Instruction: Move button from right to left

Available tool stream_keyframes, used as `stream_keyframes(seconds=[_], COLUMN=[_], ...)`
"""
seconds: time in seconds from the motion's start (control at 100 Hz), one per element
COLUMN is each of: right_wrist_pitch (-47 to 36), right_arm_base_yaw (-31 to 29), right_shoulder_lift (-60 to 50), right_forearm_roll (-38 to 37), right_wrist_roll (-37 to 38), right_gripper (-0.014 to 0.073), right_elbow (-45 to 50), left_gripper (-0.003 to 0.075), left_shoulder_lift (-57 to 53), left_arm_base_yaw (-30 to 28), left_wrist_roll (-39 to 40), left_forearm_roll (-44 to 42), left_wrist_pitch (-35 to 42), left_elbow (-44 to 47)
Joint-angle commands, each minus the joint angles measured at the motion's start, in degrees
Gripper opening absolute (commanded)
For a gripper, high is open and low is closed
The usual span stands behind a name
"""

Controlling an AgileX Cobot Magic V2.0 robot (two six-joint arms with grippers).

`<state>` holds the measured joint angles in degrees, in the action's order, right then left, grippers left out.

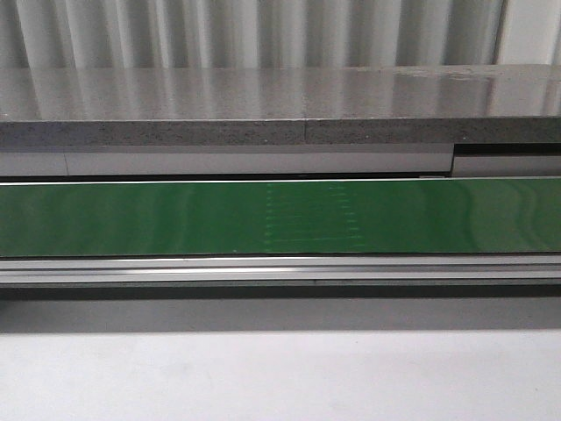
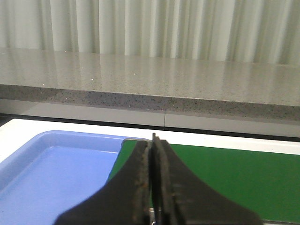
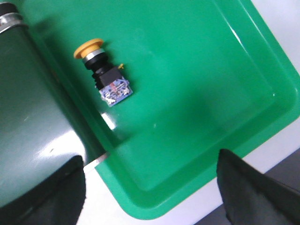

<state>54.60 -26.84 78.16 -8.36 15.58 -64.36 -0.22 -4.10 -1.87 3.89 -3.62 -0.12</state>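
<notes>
The button lies on its side in the green tray, long axis slanting from yellow cap to blue base. My right gripper hangs above it, fingers spread wide, so that arm is nearer. My left gripper is pinched closed to the right of the blue tray.

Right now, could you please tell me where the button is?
In the right wrist view, the button lies on its side in the green tray, near the wall beside the conveyor belt.

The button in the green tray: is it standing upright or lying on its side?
On its side. The button lies flat on the green tray floor, yellow cap and blue base both showing in profile.
</notes>
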Motion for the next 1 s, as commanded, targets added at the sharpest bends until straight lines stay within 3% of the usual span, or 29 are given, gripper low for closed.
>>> stream_keyframes(seconds=[0.0,0.5,0.99], right_wrist_pitch=[-3.36,-14.28,-11.97], right_arm_base_yaw=[-1.90,-2.31,-1.99], right_shoulder_lift=[2.04,17.51,26.06], right_forearm_roll=[1.68,7.39,10.69], right_wrist_roll=[-0.16,-1.20,-7.14], right_gripper=[0.0575,0.0575,0.0573], right_elbow=[-2.84,-3.79,-7.79], left_gripper=[-0.0020,-0.0020,-0.0020], left_shoulder_lift=[-2.13,-2.13,-2.13], left_arm_base_yaw=[0.13,0.13,0.13], left_wrist_roll=[0.60,0.60,0.60], left_forearm_roll=[0.53,0.53,0.53], left_wrist_pitch=[4.31,4.31,4.31], left_elbow=[1.38,1.38,1.38])
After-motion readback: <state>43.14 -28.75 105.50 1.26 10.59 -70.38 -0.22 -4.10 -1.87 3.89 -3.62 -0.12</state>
